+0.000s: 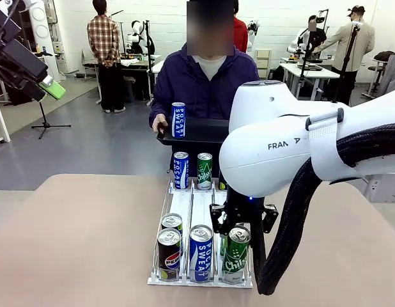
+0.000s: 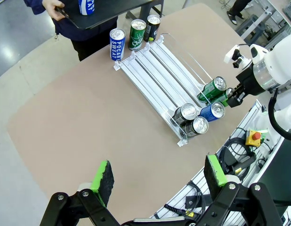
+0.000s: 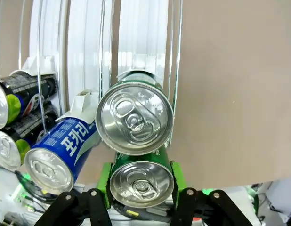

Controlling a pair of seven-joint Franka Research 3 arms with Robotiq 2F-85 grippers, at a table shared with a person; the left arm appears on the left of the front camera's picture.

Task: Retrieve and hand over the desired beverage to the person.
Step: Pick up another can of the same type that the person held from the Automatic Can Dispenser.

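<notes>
Right pincer [image 3: 141,186] clamped on green can [image 3: 141,183] | can tilted, top toward wrist camera

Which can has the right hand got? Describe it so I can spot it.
On the white can rack, go to the near end of the lane on the robot's right. The green Chilsung can there sits tilted between the right hand's green pads, unlike its upright neighbours.
</notes>
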